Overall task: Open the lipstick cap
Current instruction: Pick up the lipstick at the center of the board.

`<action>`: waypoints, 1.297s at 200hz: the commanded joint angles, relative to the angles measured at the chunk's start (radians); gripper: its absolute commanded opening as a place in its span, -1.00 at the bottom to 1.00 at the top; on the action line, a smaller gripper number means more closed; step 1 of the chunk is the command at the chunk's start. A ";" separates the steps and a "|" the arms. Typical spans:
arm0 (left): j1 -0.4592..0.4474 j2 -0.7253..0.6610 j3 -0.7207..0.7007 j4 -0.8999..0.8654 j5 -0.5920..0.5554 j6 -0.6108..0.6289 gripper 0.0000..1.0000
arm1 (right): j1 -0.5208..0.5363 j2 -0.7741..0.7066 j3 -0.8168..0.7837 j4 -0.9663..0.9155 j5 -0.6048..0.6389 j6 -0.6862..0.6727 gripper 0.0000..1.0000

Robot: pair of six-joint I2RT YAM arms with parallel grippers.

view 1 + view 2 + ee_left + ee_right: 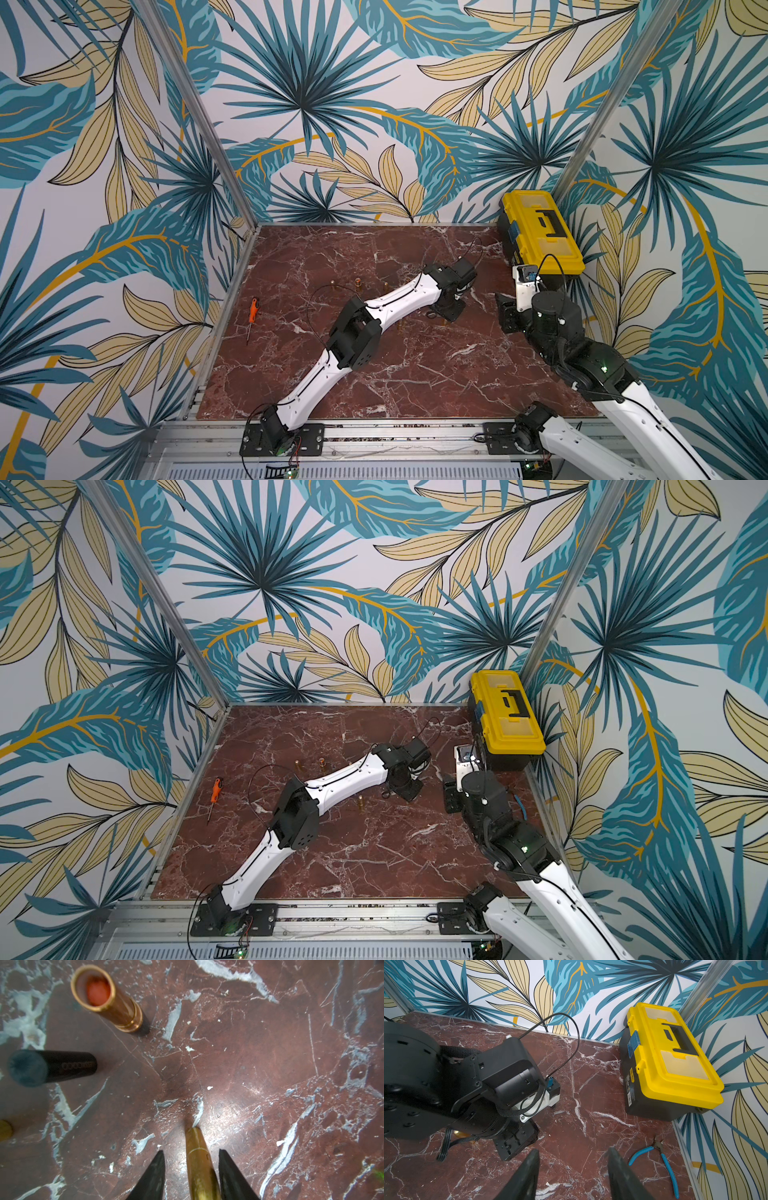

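Both arms are white with black joints.

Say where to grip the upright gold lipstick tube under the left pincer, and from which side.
Probably take the upright gold lipstick tube by its long upper section, above the thin seam, coming straight down. It stands on end on the red marble table, and the left pincer straddles it, open, so its round sides are free.

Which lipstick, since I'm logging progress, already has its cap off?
The copper lipstick standing away from the left gripper: its open top shows the orange-red stick. The gold tube between the jaws shows none.
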 commanded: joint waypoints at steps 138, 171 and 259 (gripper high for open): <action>-0.004 -0.059 -0.013 0.000 -0.010 0.003 -0.80 | 0.002 -0.005 -0.022 0.021 -0.004 0.002 0.08; 0.021 -0.153 -0.029 -0.002 0.044 -0.015 -0.80 | 0.001 0.009 -0.018 0.021 -0.035 -0.002 0.08; 0.244 -0.510 -0.181 -0.001 0.630 -0.182 -0.79 | 0.001 0.119 0.003 0.122 -0.548 -0.061 0.18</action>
